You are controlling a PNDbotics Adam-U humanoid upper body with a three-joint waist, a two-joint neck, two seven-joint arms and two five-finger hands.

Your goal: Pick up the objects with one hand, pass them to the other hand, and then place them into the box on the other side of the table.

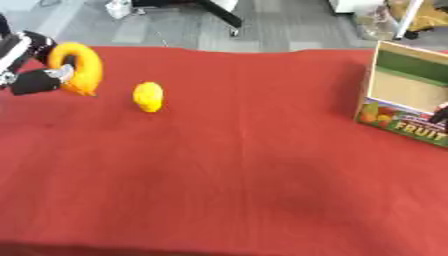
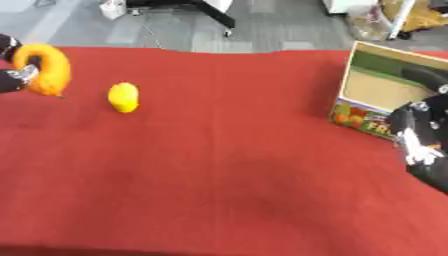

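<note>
A round orange is held above the table's far left with my left hand [image 1: 37,80] curled round it. A yellow lemon-like object [image 1: 148,96] lies on the red cloth just right of it, untouched. The open cardboard fruit box [image 2: 385,95] stands at the right side. My right hand [image 2: 423,142] hangs in front of the box's near corner in the right eye view, fingers relaxed and holding nothing.
The red cloth [image 1: 236,165] covers the whole table. Beyond the far edge are a grey floor, a black chair leg [image 1: 223,15] and a bag [image 1: 118,8].
</note>
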